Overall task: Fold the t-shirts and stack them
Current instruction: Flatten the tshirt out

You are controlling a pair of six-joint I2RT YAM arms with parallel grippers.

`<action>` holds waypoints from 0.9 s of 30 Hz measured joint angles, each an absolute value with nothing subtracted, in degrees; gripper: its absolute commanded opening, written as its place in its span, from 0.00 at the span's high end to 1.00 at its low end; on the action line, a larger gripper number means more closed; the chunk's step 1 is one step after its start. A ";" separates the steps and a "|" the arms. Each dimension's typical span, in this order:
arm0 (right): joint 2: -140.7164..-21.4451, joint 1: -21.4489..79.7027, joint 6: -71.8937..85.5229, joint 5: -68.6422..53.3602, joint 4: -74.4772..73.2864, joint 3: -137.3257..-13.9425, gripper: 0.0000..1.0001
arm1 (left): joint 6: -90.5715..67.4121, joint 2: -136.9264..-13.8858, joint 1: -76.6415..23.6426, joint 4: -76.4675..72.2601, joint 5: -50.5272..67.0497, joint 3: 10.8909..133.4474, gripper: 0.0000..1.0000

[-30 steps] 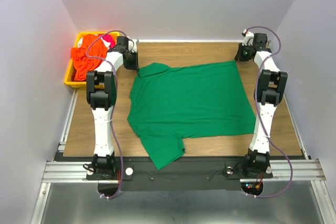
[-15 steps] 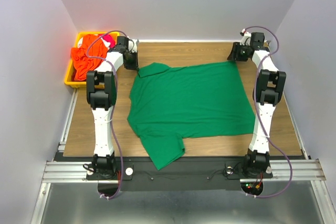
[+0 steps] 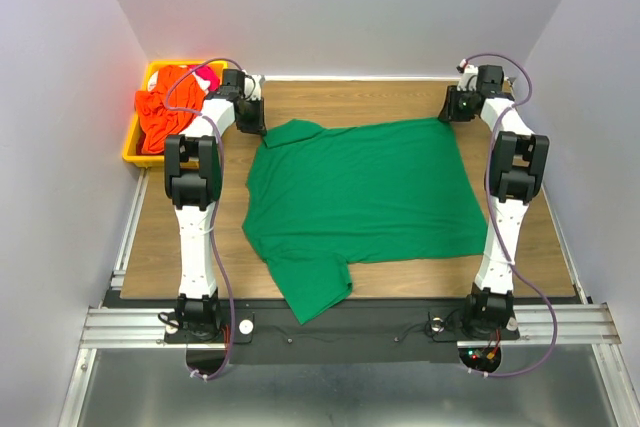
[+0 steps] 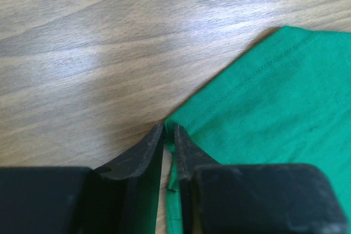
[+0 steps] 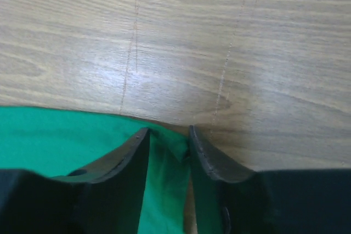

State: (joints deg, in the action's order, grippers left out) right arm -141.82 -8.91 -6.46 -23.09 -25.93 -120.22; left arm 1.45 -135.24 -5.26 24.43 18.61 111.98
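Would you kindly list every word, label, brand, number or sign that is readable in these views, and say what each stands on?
None can be read: the green t-shirt, the orange t-shirt, the yellow bin and the wooden table all show plain surfaces in every view.

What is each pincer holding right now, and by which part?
Left pincer holds nothing: slightly open jaws straddle the green t-shirt's far sleeve corner. Right pincer holds nothing: open jaws straddle the far hem corner.

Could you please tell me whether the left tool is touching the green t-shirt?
Touching: in the left wrist view, the left tool stands slightly open around an edge of the green t-shirt, cloth showing between its fingers.
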 measured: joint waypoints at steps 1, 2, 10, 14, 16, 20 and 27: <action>-141.64 -8.91 -6.79 -22.85 -25.89 -119.92 0.75 | 1.45 -135.24 -5.26 24.43 18.83 111.98 0.71; -141.64 -8.91 -7.01 -22.33 -25.91 -119.92 0.80 | 1.48 -135.24 -5.26 24.45 18.94 111.98 0.68; -141.67 -8.91 -7.31 -20.97 -26.33 -120.09 0.99 | 1.63 -135.24 -5.26 24.43 19.68 111.98 0.64; -141.67 -8.91 -7.29 -20.38 -26.55 -120.27 0.99 | 1.63 -135.24 -5.26 24.43 20.14 111.98 0.65; -141.67 -8.91 -7.31 -20.34 -26.55 -120.27 0.99 | 1.63 -135.24 -5.17 24.45 20.75 111.98 0.67; -141.67 -8.91 -7.31 -20.34 -26.55 -120.27 0.99 | 1.45 -135.24 -5.15 24.77 22.26 112.01 0.75; -141.67 -8.91 -7.31 -20.36 -26.55 -120.27 0.99 | 1.06 -136.55 -5.15 25.56 22.94 114.83 1.00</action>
State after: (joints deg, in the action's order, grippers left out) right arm -141.67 -8.91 -7.31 -20.36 -26.55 -120.27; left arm 1.06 -136.55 -5.15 25.56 22.94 114.83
